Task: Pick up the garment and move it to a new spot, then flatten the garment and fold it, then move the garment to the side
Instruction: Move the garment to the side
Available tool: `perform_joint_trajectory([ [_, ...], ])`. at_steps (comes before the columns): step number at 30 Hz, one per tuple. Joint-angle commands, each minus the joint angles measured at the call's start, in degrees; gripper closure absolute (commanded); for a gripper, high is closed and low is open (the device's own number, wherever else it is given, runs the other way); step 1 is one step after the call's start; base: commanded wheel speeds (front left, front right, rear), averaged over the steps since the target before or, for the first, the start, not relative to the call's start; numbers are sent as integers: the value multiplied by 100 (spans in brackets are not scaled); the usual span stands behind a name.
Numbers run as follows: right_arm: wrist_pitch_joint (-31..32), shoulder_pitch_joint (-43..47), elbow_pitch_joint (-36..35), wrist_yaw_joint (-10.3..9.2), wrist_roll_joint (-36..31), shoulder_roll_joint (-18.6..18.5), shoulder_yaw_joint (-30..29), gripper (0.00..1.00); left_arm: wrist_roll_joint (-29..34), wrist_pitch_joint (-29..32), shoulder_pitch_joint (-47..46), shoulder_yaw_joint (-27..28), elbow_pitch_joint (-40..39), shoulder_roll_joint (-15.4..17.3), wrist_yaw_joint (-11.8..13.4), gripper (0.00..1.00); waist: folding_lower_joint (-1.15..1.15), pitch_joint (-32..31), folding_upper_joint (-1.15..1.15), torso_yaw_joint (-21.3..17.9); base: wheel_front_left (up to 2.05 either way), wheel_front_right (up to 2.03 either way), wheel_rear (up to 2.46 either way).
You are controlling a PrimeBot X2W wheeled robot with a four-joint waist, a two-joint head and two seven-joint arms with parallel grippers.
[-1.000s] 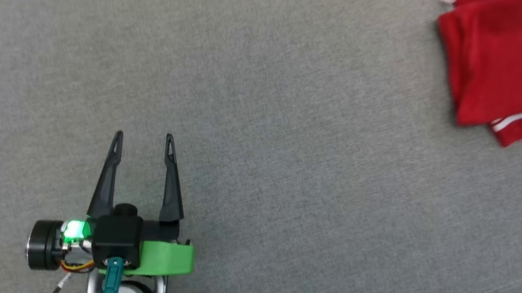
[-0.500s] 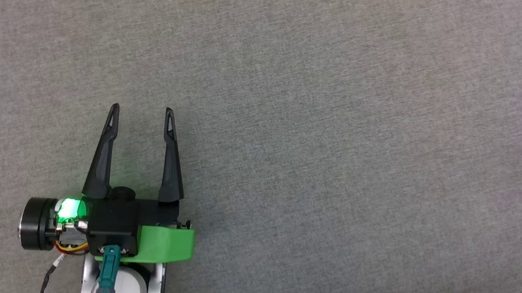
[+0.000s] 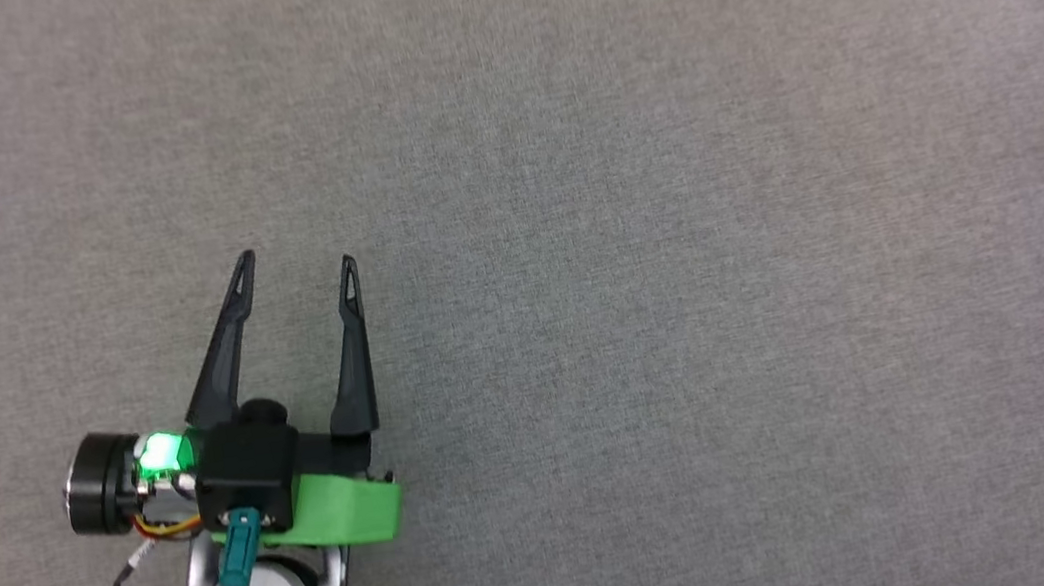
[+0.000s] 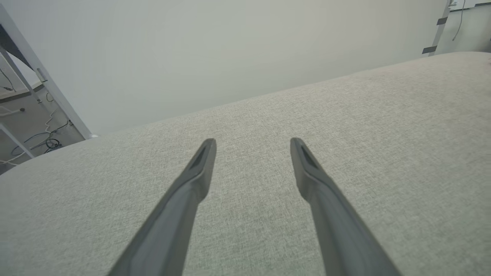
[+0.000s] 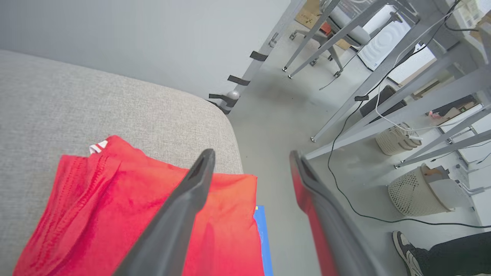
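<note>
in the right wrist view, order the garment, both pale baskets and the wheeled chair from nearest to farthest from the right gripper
1. garment, just beneath the right gripper, on the cushion.
2. lower basket, on the floor at right.
3. upper basket, farther back by the table legs.
4. wheeled chair, top of view, farthest.

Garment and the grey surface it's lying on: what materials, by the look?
Garment: thin red knit, likely a synthetic jersey mesh. Rows of tiny perforations, soft folds and a slight sheen show in the right wrist view.
Grey surface: matte woven upholstery-type cloth, probably over padding. It has a fine heathered weave and a rounded edge.
</note>
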Motion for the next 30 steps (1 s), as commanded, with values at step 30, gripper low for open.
perform_joint_trajectory([
  [30, -1736, 3391, -3225, -5, -670, 3579, -124, 0, -211, -34, 1172, 504, 489, -275, 154, 0, 0, -2140, 0, 870, 0, 0, 0],
])
